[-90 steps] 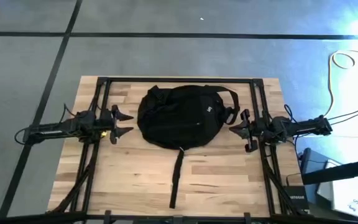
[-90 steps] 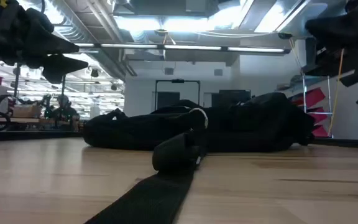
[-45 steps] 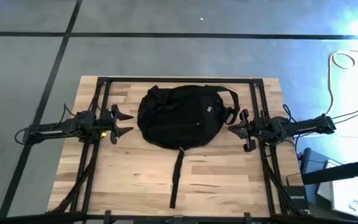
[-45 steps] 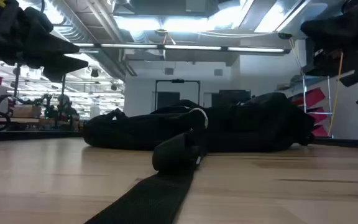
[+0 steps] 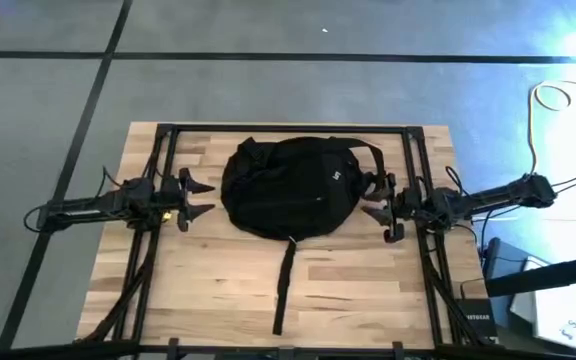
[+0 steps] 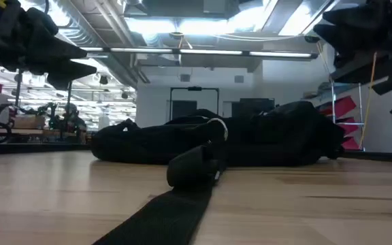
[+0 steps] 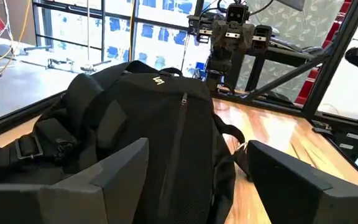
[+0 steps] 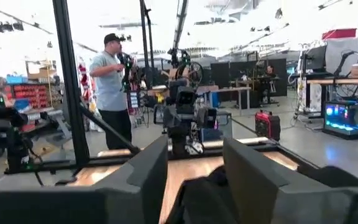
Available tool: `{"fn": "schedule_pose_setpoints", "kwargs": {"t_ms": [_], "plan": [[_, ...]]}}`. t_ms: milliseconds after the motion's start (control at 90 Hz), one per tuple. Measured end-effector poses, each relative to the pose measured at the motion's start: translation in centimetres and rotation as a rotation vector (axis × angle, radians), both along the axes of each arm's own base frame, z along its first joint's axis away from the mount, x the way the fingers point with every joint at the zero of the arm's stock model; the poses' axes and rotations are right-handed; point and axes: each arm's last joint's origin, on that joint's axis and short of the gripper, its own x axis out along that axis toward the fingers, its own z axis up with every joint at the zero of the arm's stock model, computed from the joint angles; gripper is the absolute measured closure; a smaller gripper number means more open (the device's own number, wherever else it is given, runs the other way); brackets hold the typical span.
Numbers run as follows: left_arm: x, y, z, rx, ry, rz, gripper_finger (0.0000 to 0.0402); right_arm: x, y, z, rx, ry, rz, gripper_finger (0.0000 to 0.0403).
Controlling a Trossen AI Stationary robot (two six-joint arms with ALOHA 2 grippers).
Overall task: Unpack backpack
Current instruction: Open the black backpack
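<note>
The black backpack (image 5: 293, 187) lies flat on the wooden table (image 5: 208, 280), toward the far middle. One long strap (image 5: 284, 290) runs from it toward the near edge. My left gripper (image 5: 208, 198) hovers open just left of the backpack, pointing at it; the left wrist view shows the backpack (image 7: 160, 118) ahead of the open fingers. My right gripper (image 5: 368, 197) hovers open just right of the backpack, by a strap loop (image 5: 370, 160). In the low view the backpack (image 6: 250, 139) sits behind the strap's rolled end (image 6: 192, 163), and both grippers are above table level.
A black metal frame (image 5: 288, 128) runs along the table's far edge and down both sides under the arms. Bare wood lies on either side of the strap at the near half. A person (image 8: 110, 81) stands in the room beyond the table.
My right gripper has moved toward the table's left edge, closing in on the backpack's right side, and stays open. The backpack and its strap have not moved.
</note>
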Motion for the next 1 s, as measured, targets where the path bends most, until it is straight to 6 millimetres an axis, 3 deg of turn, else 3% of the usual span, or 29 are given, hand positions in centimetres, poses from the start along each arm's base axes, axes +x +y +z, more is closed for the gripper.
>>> {"fn": "schedule_pose_setpoints", "kwargs": {"t_ms": [244,433,611,1000], "plan": [[0.0,0.0,0.0,0.0,0.0,0.0,0.0144,1.1,0.0,0.4,-0.047,-0.029,-0.08,0.0251],[0.0,0.0,0.0,0.0,0.0,0.0,0.0144,3.0,0.3,2.0,-0.1,0.005,-0.102,0.0251],[0.0,0.0,0.0,0.0,0.001,0.0,0.0144,5.4,0.2,3.2,-0.158,0.054,-0.165,0.0251],[0.0,0.0,0.0,0.0,0.001,0.0,0.0144,12.6,-2.4,6.9,-0.161,0.175,-0.25,0.0251]]}}
